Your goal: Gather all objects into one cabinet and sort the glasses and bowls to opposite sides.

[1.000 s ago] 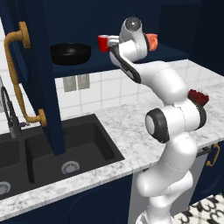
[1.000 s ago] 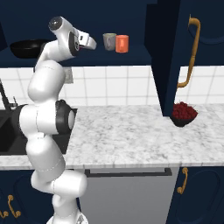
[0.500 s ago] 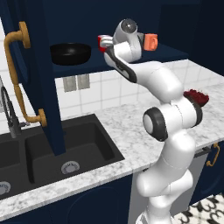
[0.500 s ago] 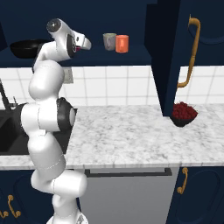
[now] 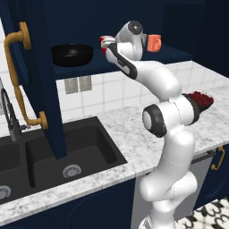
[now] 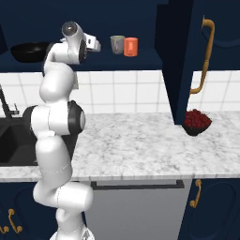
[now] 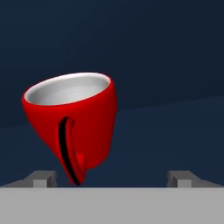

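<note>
In the left base view, the dark navy wall cabinet (image 5: 112,62) stands open, its door (image 5: 38,67) swung out at the left with a long curved brass handle (image 5: 18,80). On its inner shelf, from left to right, sit a wide, shallow, glossy black bowl (image 5: 71,54), a smooth red cup with a pale lining (image 5: 106,42) partly behind the robot's wrist, and an orange handled mug (image 5: 153,43) at the right end. The right base view adds a pale grey cup (image 6: 116,44) just beside the orange mug.

The white arm rises from the base, bends at its dark elbow joint and reaches up to shelf height, hand pointing into the cabinet. In the hand view the red cup (image 7: 72,122) looks tilted, a dark slit down its side, close ahead of the two-finger gripper (image 7: 113,178). The fingers (image 7: 43,178) stand wide apart, holding nothing.
</note>
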{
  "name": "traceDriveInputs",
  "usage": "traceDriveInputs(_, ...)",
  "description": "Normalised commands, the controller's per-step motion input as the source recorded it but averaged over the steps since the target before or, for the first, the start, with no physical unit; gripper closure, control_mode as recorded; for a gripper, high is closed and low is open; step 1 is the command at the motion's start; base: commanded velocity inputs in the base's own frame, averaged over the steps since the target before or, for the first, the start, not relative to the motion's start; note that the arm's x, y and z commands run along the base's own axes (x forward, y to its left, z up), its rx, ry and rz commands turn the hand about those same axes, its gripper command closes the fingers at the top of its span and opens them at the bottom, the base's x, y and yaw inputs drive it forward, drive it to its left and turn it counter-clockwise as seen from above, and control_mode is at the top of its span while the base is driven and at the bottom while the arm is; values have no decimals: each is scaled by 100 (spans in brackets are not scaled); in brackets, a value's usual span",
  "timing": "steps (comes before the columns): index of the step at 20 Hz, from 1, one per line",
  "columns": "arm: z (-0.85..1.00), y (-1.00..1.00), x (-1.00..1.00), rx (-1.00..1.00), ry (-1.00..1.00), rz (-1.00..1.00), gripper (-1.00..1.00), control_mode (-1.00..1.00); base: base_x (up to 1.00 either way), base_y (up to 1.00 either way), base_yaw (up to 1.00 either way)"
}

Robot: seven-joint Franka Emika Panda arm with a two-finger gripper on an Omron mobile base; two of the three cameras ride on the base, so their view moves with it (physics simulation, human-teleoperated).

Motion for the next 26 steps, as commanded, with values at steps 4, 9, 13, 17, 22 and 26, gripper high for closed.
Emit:
traceDriveInputs(4, 0, 4, 34, 0, 0, 5, -100, -100, 0, 0, 0)
traceDriveInputs(9, 0, 13, 32, 0, 0, 0, -100, -100, 0, 0, 0)
traceDriveInputs(13, 0, 24, 29, 0, 0, 0, -100, -100, 0, 0, 0)
traceDriveInputs(17, 0, 8, 4, 0, 0, 0, -100, -100, 0, 0, 0)
traceDriveInputs(22, 0, 0, 0, 0, 0, 0, -100, -100, 0, 0, 0)
traceDriveInputs(26, 0, 0, 0, 0, 0, 0, 100, -100, 0, 0, 0)
